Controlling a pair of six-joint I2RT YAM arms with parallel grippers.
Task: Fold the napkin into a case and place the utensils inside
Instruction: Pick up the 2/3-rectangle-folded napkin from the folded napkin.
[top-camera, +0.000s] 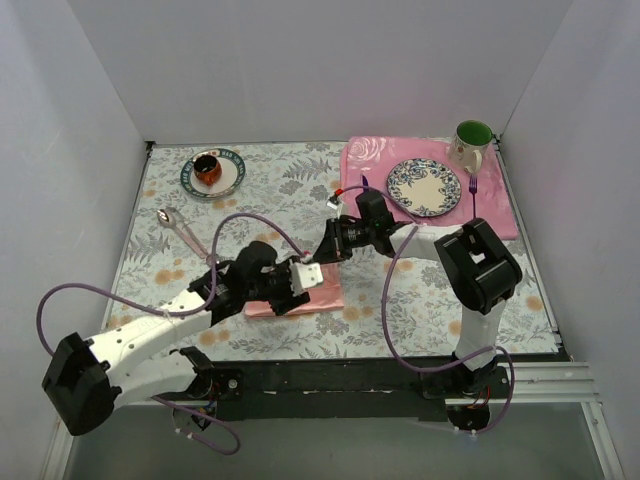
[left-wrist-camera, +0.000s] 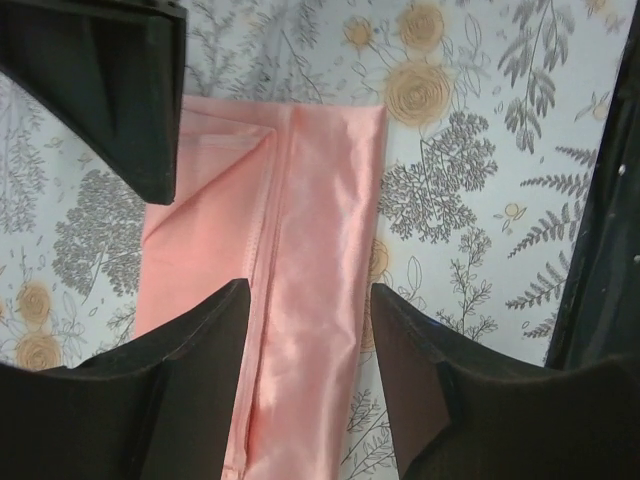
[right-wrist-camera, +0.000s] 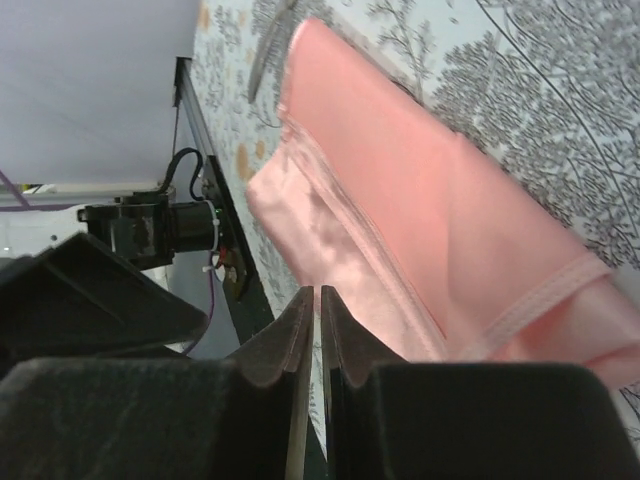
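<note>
The salmon-pink napkin (top-camera: 322, 297) lies folded into a narrow oblong on the floral tablecloth, near the front centre. My left gripper (top-camera: 297, 288) hovers over it, jaws partly apart. In the left wrist view the left gripper (left-wrist-camera: 308, 325) straddles the napkin's (left-wrist-camera: 325, 200) right-hand folded strip without clamping it. My right gripper (top-camera: 322, 256) reaches in from the right. In the right wrist view its tips (right-wrist-camera: 312, 293) are nearly together, with nothing between them. A silver spoon (top-camera: 180, 228) lies to the left, apart from both grippers.
A rose-patterned pink placemat (top-camera: 370, 158) at the back right carries a blue-patterned plate (top-camera: 424, 186), a green mug (top-camera: 472, 143) and a purple fork (top-camera: 473, 197). A saucer with a small red cup (top-camera: 212, 172) stands at the back left.
</note>
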